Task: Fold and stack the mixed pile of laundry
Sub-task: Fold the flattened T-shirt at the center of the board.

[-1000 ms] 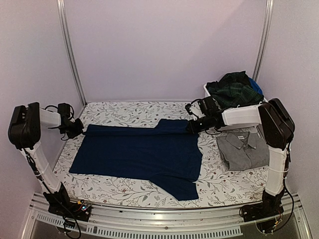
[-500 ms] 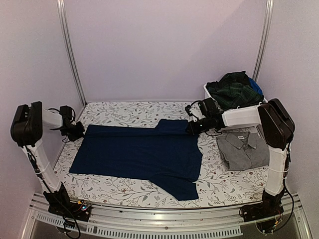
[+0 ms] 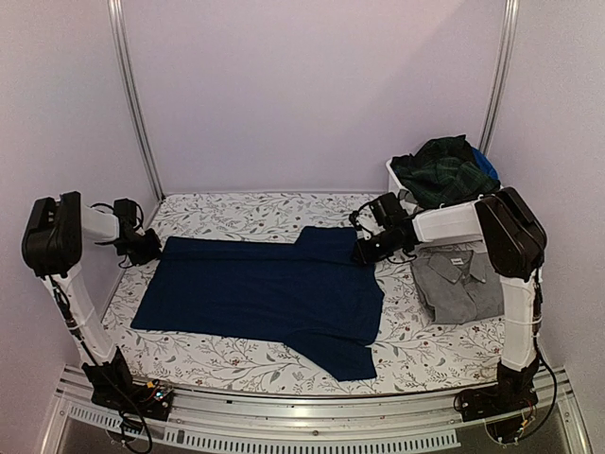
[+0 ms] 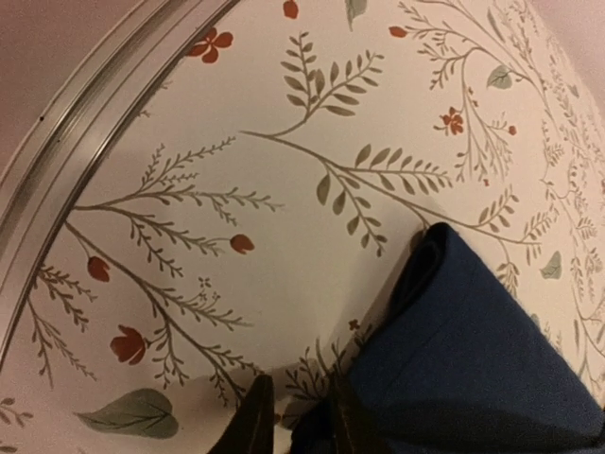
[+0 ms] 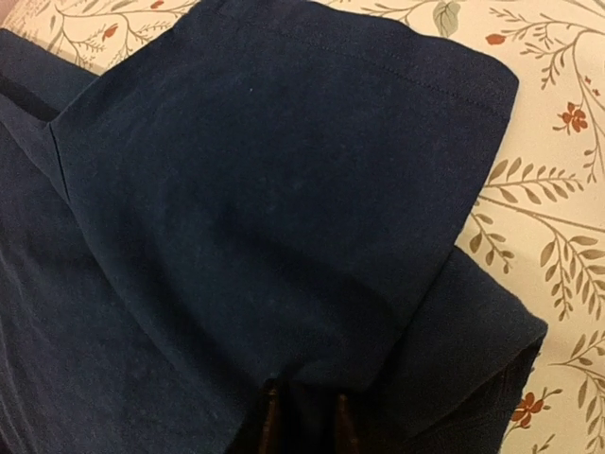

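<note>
Navy cloth takes up the middle of the worktop. The navy garment lies spread flat on the floral cloth, its long edge running left to right. One short sleeve is folded in over the body at the far right corner, and the other sticks out toward the near edge.

The left pincer sits low at the garment's far left corner, by the worktop's left side. In the left wrist view its fingertips stand a little apart with a narrow gap, and the corner of navy fabric lies against the right-hand tip. Whether they nip the fabric cannot be told. A metal rail curves past the floral cloth there.

The right pincer rests at the garment's far right corner, on the folded-in sleeve. In the right wrist view its two fingertips show close together with navy fabric all round them. Whether they are clamped on it or merely touching it I cannot tell.

The grey garment lies folded, collar up, on the worktop just right of the navy one and apart from it. Behind it, at the far right, the white bin holds the dark green plaid garment, heaped above its rim, with a bit of bright blue fabric beside it.
</note>
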Robot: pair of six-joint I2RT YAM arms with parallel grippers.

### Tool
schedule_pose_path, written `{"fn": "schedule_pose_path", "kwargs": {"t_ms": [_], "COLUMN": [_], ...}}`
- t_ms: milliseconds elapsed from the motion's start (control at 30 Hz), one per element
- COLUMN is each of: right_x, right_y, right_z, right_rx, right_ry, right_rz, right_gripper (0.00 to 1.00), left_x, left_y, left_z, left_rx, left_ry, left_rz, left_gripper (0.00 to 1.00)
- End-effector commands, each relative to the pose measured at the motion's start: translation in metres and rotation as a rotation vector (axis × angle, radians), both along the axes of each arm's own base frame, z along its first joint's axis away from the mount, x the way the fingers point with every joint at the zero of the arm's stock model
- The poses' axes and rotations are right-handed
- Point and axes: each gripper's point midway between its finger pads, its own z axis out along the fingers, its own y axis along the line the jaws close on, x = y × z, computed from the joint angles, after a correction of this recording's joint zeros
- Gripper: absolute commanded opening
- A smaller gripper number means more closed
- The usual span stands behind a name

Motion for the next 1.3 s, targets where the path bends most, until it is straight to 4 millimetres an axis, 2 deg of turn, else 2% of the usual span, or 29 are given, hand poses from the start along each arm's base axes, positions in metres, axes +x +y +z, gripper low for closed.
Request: {"fn": "schedule_pose_path", "kwargs": {"t_ms": [0,67,200,267,333,400,500,567,633,700,733,767,800,933,967,1033,1133,1267], "right_x": [0.003,0.005,0.02,0.034,0.051,0.069,0.095,0.108,0.116,0.12,0.121,0.121,0.122,0.123,0.122,0.122,0.12,0.117], "right_y": [-0.012,-0.011,-0.004,-0.002,-0.001,-0.001,0.001,0.002,0.004,0.006,0.007,0.008,0.007,0.002,0.0,-0.004,-0.01,-0.012], "right_z": [0.006,0.027,0.081,0.103,0.115,0.112,0.119,0.108,0.088,0.075,0.071,0.059,0.052,0.028,0.024,0.013,0.004,-0.001], "right_rx": [-0.056,-0.014,0.072,0.098,0.107,0.096,0.093,0.078,0.063,0.06,0.06,0.053,0.048,0.008,-0.002,-0.026,-0.053,-0.062], "right_ry": [0.007,-0.016,-0.103,-0.146,-0.172,-0.172,-0.211,-0.203,-0.179,-0.163,-0.157,-0.14,-0.131,-0.109,-0.104,-0.091,-0.082,-0.071], "right_rz": [-0.022,-0.018,-0.008,-0.012,-0.025,-0.044,-0.07,-0.081,-0.086,-0.084,-0.084,-0.086,-0.088,-0.106,-0.111,-0.122,-0.139,-0.142], "right_gripper": [0.32,0.41,0.51,0.53,0.54,0.54,0.53,0.53,0.53,0.53,0.53,0.52,0.52,0.52,0.52,0.51,0.51,0.51], "left_x": [-0.007,-0.005,0.01,0.025,0.044,0.064,0.086,0.099,0.111,0.125,0.129,0.136,0.141,0.155,0.159,0.159,0.158,0.149], "left_y": [0.009,0.01,0.001,-0.012,-0.035,-0.061,-0.099,-0.133,-0.176,-0.213,-0.231,-0.248,-0.265,-0.328,-0.346,-0.374,-0.403,-0.424], "left_z": [0.007,0.022,0.059,0.08,0.103,0.124,0.141,0.151,0.16,0.151,0.154,0.149,0.132,0.1,0.101,0.084,0.061,0.039], "left_rx": [0.032,0.04,0.028,0.035,0.059,0.088,0.095,0.092,0.08,0.086,0.089,0.085,0.078,0.041,0.041,0.039,0.038,0.032], "left_ry": [0.025,-0.009,-0.115,-0.178,-0.257,-0.308,-0.363,-0.4,-0.449,-0.454,-0.467,-0.465,-0.437,-0.401,-0.415,-0.391,-0.36,-0.335], "left_rz": [0.03,0.035,0.001,-0.058,-0.149,-0.23,-0.339,-0.428,-0.541,-0.624,-0.661,-0.693,-0.724,-0.839,-0.868,-0.921,-0.967,-0.998], "left_gripper": [0.31,0.41,0.46,0.5,0.55,0.59,0.61,0.63,0.64,0.64,0.64,0.64,0.64,0.64,0.64,0.64,0.64,0.64]}}
